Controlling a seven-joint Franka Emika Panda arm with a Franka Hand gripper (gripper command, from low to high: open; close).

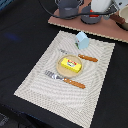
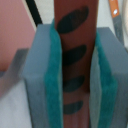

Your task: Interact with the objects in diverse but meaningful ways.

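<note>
One brown sausage (image 2: 74, 55) with dark stripes sits pinched between my claw's (image 2: 75, 75) teal pads (image 2: 53, 75). One yellow box (image 1: 71, 64) lies on a round plate (image 1: 60, 70), with a pale blue carton (image 1: 82, 40) nearby on the placemat (image 1: 45, 85).

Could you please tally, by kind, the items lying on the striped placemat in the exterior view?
Yellow box: 1
Plate beneath it: 1
Pale blue carton: 1
Fork with wooden handle: 1
Knife with wooden handle: 1
Total: 5
</note>
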